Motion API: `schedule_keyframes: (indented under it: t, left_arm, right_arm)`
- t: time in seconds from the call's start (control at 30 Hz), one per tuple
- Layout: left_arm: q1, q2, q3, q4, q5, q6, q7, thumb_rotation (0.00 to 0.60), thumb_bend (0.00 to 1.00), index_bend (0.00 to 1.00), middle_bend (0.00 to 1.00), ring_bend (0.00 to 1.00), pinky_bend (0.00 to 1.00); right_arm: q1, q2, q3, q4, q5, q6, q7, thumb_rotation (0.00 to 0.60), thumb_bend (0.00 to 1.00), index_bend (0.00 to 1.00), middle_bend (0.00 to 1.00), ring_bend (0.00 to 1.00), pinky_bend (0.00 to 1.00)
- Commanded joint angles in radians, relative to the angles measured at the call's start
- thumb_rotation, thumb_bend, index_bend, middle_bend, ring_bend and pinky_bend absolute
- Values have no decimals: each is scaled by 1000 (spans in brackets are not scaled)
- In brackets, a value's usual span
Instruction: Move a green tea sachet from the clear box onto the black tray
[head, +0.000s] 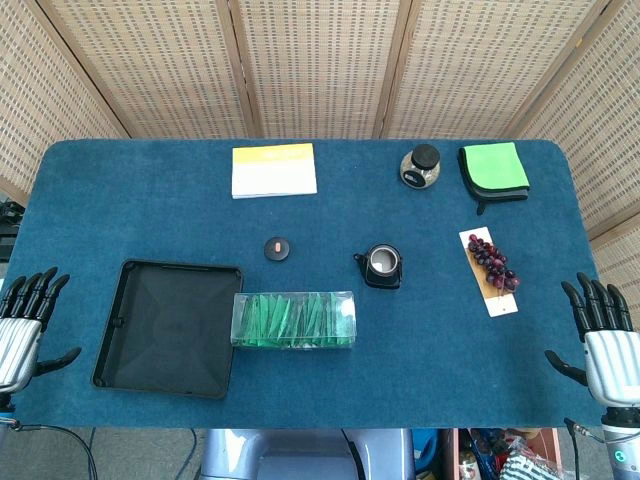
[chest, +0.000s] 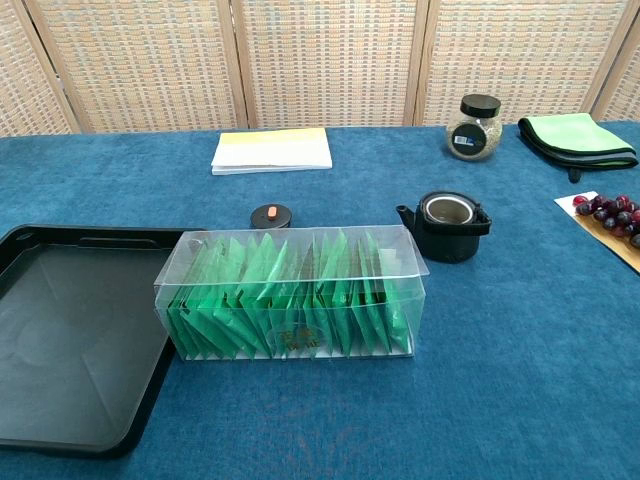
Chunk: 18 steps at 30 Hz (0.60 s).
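1. Woven screens close off the back of the scene; in front of them stands a table (head: 420, 400) covered in blue cloth, and most items rest directly on that cloth.
2. Clear box (chest: 292, 293): lies near the front of the table, its left end just beside, possibly touching, the right rim of the black tray (head: 112, 338). This closeness keeps the carry short. In the chest view its top flaps appear folded open, though the clear plastic makes this hard to confirm.
3. Green tea sachets (chest: 300, 300): packed upright in a row along the whole box, none removed. Standing on edge, their top corners offer themselves for a pinch from above.
4. Tray interior: nothing lies in it, so any spot will receive a sachet.
5. Left hand (head: 22, 325): at the left table edge, fingers spread and pointing forward, holding nothing, well apart from the tray.
6. Right hand (head: 600, 335): at the right table edge, likewise spread and holding nothing, well apart from the box.
7. Judgement: the task has not begun; both hands sit at rest, clear of the work area. The left hand is nearer the tray and box.
8. Bystanders: a notepad (head: 273, 170), a small round lid (head: 278, 248), a black teapot (head: 382, 265), a glass jar (head: 420, 167), a green cloth (head: 493, 167), and grapes (head: 492, 262) on a board. All lie behind or right of the box, outside the likely path.
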Motion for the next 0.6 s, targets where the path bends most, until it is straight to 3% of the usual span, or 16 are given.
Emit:
schedule_keyframes:
  t: [0.03, 0.27, 0.4, 0.6]
  left_arm:
    - [-1, -1, 1, 1, 0, -2, 1, 600, 101, 0, 0, 0, 0]
    - [-11, -7, 0, 5, 2, -16, 0, 600, 102, 0, 0, 0, 0]
    - [-63, -15, -8, 15, 42, -63, -50, 600, 102, 0, 0, 0, 0]
    - [-275, -32, -41, 61, 233, -186, -211, 600, 102, 0, 0, 0, 0]
  right_arm:
    - [0, 1, 0, -1, 1, -1, 0, 600, 0, 0, 0, 0, 0]
    - [2, 3, 0, -5, 4, -7, -2, 600, 0, 0, 0, 0, 0]
    - [8, 3, 6, -7, 24, -29, -7, 600, 0, 0, 0, 0, 0]
    - [23, 2, 29, 4, 93, -83, -2, 600, 0, 0, 0, 0, 0]
